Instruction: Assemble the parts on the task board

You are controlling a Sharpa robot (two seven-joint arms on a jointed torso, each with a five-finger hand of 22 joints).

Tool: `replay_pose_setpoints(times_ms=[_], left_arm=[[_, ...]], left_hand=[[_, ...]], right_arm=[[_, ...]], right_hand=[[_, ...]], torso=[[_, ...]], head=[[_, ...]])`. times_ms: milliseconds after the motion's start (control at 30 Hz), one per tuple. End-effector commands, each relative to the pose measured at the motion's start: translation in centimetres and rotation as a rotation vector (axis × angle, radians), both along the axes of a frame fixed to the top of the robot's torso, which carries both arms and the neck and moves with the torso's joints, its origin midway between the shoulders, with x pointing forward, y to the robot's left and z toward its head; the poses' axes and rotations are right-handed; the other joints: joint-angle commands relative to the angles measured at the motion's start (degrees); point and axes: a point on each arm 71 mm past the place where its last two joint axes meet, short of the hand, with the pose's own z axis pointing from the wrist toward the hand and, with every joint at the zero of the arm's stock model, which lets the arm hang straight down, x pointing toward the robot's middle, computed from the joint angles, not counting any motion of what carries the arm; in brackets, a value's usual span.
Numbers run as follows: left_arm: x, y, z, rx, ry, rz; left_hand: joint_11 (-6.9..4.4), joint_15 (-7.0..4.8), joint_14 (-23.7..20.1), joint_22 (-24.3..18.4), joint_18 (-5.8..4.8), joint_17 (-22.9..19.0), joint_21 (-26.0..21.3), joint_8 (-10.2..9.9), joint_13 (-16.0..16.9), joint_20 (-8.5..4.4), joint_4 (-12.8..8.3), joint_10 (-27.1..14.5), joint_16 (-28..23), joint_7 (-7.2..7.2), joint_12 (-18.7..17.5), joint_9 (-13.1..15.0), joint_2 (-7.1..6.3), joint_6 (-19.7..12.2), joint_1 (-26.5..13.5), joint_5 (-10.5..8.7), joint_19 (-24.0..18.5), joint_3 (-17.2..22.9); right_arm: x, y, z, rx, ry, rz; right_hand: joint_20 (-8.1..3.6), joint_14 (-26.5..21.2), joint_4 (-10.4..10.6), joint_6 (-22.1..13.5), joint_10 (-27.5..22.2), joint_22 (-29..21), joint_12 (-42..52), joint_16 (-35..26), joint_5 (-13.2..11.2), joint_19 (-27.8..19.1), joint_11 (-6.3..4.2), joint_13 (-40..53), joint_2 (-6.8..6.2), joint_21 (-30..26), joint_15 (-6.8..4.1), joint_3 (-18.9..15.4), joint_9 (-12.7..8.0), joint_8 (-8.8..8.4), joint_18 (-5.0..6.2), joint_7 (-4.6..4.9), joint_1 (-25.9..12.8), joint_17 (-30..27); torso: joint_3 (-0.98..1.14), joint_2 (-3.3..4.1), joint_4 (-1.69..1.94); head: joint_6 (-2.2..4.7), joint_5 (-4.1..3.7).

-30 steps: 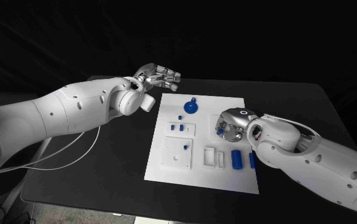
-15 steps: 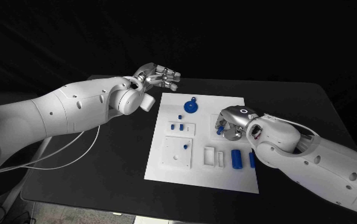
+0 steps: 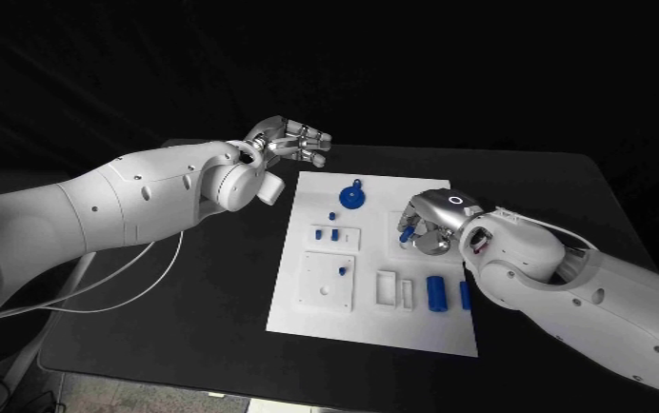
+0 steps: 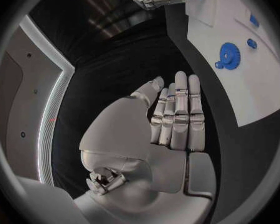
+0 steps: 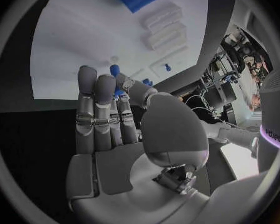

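One small blue peg [image 3: 407, 233] is pinched in our right hand [image 3: 432, 226] over the task board [image 3: 370, 313], so we should carry it onward, still held up, while our left hand [image 3: 291, 142] waits empty beside the board, fingers together.

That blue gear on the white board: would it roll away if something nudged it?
Probably not: the gear lies flat on the board, so it would likely slide instead. It looks like stiff, light plastic. Its thin, toothed edge may be awkward for fingers to pinch.
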Motion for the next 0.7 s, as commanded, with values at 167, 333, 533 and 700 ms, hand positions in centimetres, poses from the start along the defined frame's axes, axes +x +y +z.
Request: replay_pose_setpoints(times_ms=[167, 333, 533, 700], left_arm=[[0.1, -0.1, 0.1, -0.007, 0.002, -0.012], [0.2, -0.1, 0.0, -0.006, 0.004, -0.011], [0.2, -0.3, 0.0, -0.006, 0.004, -0.011], [0.3, -0.6, 0.0, -0.007, 0.002, -0.014]], left_hand=[[-0.07, 0.16, 0.1, 0.0, -0.09, 0.0, -0.1, 0.2, -0.1, 0.08, -0.1, -0.1, 0.0, -0.07, -0.3, 0.0, 0.24, -0.4, 0.3, 0.30, 0.1, 0.0], [-0.07, 0.16, 0.1, 0.0, -0.09, 0.0, -0.1, 0.2, -0.1, 0.08, -0.1, -0.1, 0.0, -0.07, -0.3, 0.0, 0.24, -0.4, 0.3, 0.30, 0.1, 0.0], [-0.07, 0.16, 0.0, 0.2, -0.09, 0.0, -0.1, 0.2, -0.1, 0.06, -0.2, -0.2, 0.0, -0.06, -0.3, 0.0, 0.24, -0.4, 0.4, 0.40, 0.1, 0.0], [-0.07, 0.16, 0.0, 0.2, -0.09, 0.0, -0.1, 0.2, -0.1, 0.06, -0.2, -0.2, 0.0, -0.06, -0.3, 0.0, 0.24, -0.4, 0.4, 0.40, 0.1, 0.0]], right_arm=[[-0.6, 0.4, 1.5, 0.026, -0.009, 0.023], [-1.4, 1.7, 2.3, 0.052, -0.006, 0.058], [-2.3, 4.3, 2.7, 0.075, -0.009, 0.117], [-3.4, 7.0, 2.4, 0.081, -0.011, 0.182]], right_hand=[[-0.38, -0.1, -0.1, 0.5, 2.9, 0.1, 0.1, 0.1, 0.1, 1.6, -2.51, 0.1, 0.14, 0.2, -0.49, 0.4, 0.1, 0.27, 1.17, 0.09, -0.6, 0.1], [-0.42, 0.0, -0.1, 0.6, 2.9, 0.2, 0.1, 0.0, 0.2, 1.6, -2.53, 0.1, 0.21, 0.2, -0.53, 0.4, 0.1, 0.26, 1.17, 0.08, -0.7, 0.2], [-0.43, 0.0, -0.2, 0.5, 2.9, 0.3, 0.1, -0.1, 0.2, 1.6, -2.52, 0.1, 0.31, 0.1, -0.56, 0.3, 0.1, 0.24, 1.19, 0.09, -0.7, 0.2], [-0.42, -0.1, -0.3, 0.5, 2.9, 0.4, 0.1, -0.1, 0.2, 1.6, -2.52, 0.1, 0.35, 0.0, -0.56, 0.3, 0.1, 0.25, 1.22, 0.09, -0.7, 0.2]], torso=[[-0.03, -0.01, -0.10], [-0.02, 0.02, -0.04], [-0.07, -0.01, -0.05], [-0.04, -0.01, 0.08]], head=[[0.12, 0.45], [0.08, 0.94], [-0.06, 2.11], [-0.37, 3.15]])
